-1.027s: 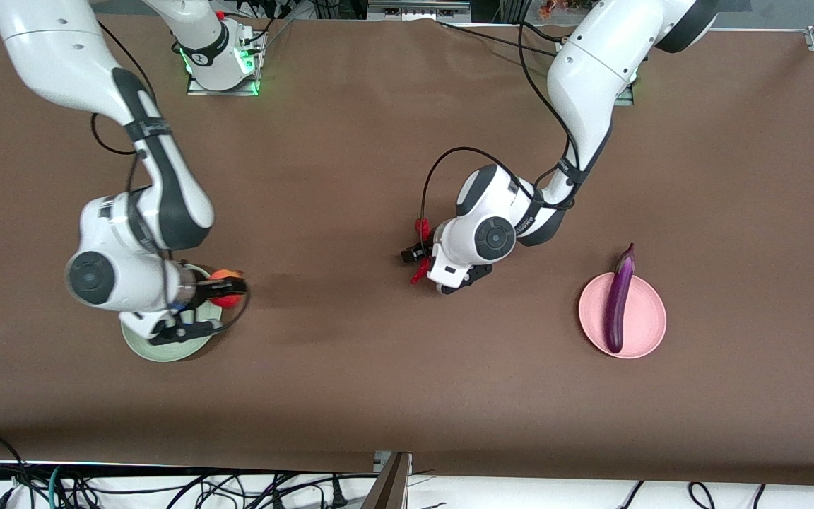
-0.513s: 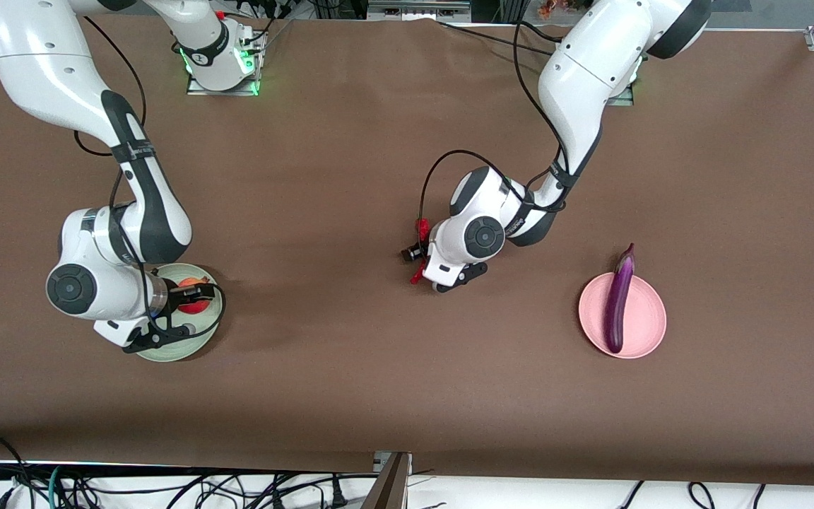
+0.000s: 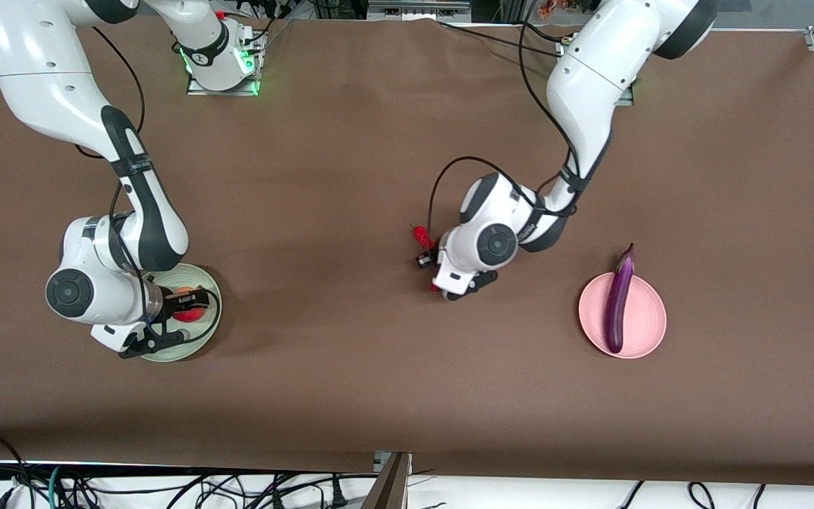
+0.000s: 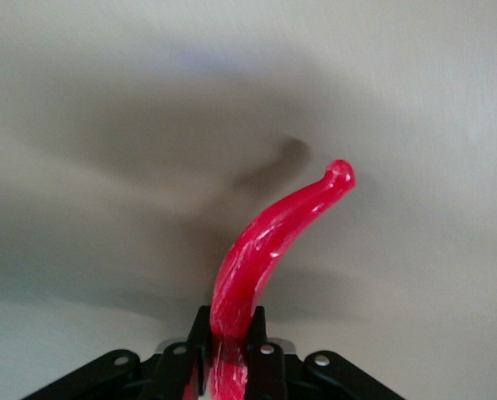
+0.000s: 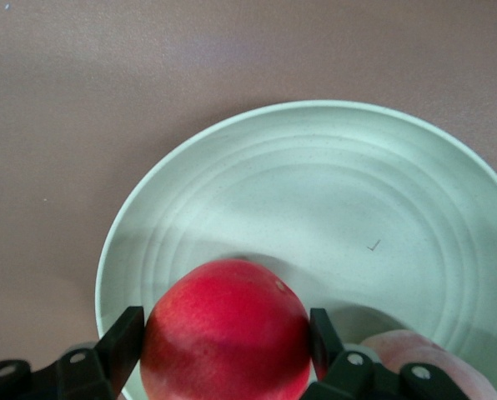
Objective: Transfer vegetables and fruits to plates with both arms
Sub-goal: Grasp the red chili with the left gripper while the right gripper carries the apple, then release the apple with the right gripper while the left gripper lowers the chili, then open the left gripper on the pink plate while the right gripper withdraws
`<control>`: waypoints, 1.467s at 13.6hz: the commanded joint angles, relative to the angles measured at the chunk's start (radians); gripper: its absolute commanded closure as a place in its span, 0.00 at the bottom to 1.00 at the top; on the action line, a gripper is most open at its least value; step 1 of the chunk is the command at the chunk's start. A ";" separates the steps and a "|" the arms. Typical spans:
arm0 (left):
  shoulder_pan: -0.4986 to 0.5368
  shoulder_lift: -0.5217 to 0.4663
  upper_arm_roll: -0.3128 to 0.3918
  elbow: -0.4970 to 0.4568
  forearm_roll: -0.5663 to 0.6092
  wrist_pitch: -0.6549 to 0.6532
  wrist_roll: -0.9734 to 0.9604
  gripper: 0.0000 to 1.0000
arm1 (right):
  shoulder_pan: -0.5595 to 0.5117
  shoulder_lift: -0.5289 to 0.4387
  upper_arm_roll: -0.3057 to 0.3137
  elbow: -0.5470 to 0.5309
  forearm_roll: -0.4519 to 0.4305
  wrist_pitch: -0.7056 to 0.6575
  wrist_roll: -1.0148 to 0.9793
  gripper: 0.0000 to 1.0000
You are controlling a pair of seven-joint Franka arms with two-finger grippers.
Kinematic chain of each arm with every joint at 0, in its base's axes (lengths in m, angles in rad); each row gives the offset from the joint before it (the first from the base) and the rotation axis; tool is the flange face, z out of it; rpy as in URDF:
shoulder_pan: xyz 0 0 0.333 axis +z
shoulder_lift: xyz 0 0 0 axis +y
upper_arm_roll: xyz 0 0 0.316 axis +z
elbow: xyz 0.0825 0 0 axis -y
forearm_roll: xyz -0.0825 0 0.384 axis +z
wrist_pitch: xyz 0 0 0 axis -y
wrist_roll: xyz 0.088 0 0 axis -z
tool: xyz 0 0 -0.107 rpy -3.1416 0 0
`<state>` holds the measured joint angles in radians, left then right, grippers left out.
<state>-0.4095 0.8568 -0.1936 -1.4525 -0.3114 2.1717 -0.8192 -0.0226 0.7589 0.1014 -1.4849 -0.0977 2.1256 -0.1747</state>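
1. Glossy red, the chili pepper [image 4: 269,250] is clamped around its middle between the closed fingers of the left gripper [image 4: 230,337], its curved tip sticking out past them over the brown table [image 3: 350,177]; in the front view some red shows on both sides of the fingers, toward the right arm's end of the table from the pink plate [image 3: 644,318].
2. The purple eggplant [image 3: 619,300] lies lengthwise across the pink plate, its stem end reaching over the rim on the side farther from the front camera.
3. The red fruit [image 5: 228,333] sits between the fingers of the right gripper [image 5: 228,342], which press against both its sides, right over the mint green plate [image 5: 357,208]; whether it touches the plate cannot be told.
4. A pale peach-coloured fruit [image 5: 419,367] lies on the green plate just beside the red one, only partly in the right wrist view.
5. The green plate [image 3: 205,332] lies well apart from the pink plate, at the right arm's end of the table, about as near to the front camera as the pink one.
6. The right gripper [image 3: 191,300] is low over the green plate; the left gripper [image 3: 427,256] is low over bare table between the two plates, closer to the pink one.
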 commanded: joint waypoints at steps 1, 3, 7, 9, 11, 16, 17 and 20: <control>0.137 -0.030 -0.009 0.088 0.023 -0.206 0.160 1.00 | -0.014 -0.009 0.009 0.005 0.001 0.008 -0.008 0.00; 0.243 -0.024 -0.009 0.165 0.018 -0.346 0.324 1.00 | -0.017 -0.048 0.020 0.006 0.004 -0.044 -0.005 0.00; 0.365 -0.024 -0.001 0.170 0.032 -0.380 0.633 1.00 | -0.010 -0.191 0.024 0.006 0.007 -0.203 -0.003 0.00; 0.399 -0.024 0.017 0.170 0.116 -0.380 0.751 1.00 | -0.003 -0.266 0.024 0.006 0.047 -0.312 0.006 0.00; 0.432 -0.022 0.020 0.172 0.150 -0.377 0.854 1.00 | -0.002 -0.344 0.023 0.005 0.070 -0.401 0.058 0.00; 0.455 -0.015 0.054 0.172 0.158 -0.371 0.972 1.00 | -0.005 -0.518 0.026 -0.009 0.069 -0.616 0.156 0.00; 0.455 -0.013 0.059 0.172 0.158 -0.369 0.988 1.00 | -0.005 -0.559 0.027 -0.015 0.069 -0.647 0.188 0.00; 0.455 -0.007 0.068 0.172 0.160 -0.366 1.000 0.91 | -0.011 -0.679 0.029 -0.115 0.067 -0.674 0.222 0.00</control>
<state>0.0474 0.8435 -0.1314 -1.2889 -0.1757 1.8041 0.1537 -0.0228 0.1754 0.1225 -1.4910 -0.0429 1.4482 0.0261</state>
